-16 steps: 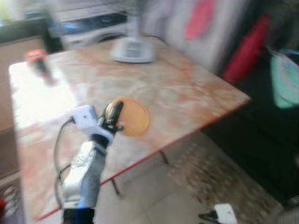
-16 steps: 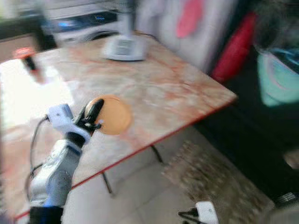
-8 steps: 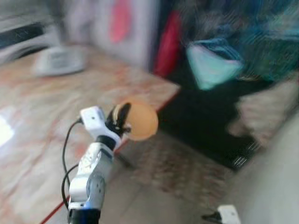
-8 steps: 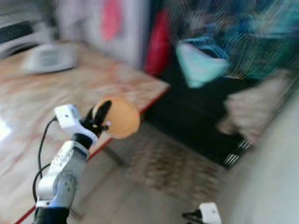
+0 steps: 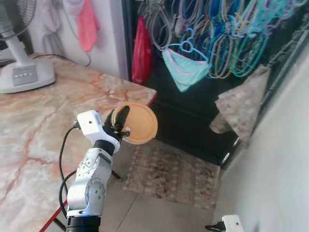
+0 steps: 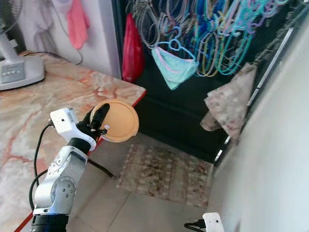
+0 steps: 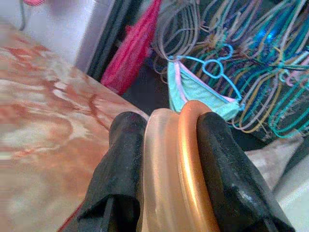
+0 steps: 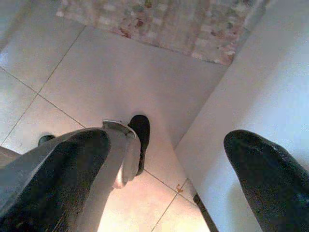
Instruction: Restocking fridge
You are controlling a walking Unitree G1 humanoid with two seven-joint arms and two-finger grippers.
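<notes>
My left gripper (image 5: 120, 121) is raised in front of me, shut on a round orange lid-like disc (image 5: 141, 124) held on edge beyond the corner of the marble table (image 5: 43, 125). In the left wrist view the two black fingers (image 7: 123, 159) clamp the orange disc (image 7: 178, 164) between them. My right arm hangs low at the bottom right, its white wrist (image 5: 231, 224) just in view. In the right wrist view the right gripper (image 8: 164, 169) stands open over the tiled floor, fingers (image 8: 260, 179) far apart with nothing between them.
A white fan (image 5: 21, 63) stands at the far end of the table. Ahead, a dark rack holds several coloured hangers (image 5: 227, 34), a teal garment (image 5: 186, 72) and a red bag (image 5: 141, 50). A patterned rug (image 5: 169, 174) lies on the tiled floor; a pale wall (image 5: 285, 169) is at the right.
The camera has swung right, from the table toward the hanger rack, and the blur has gone. The left gripper keeps holding the orange disc as it swings along with the camera.
</notes>
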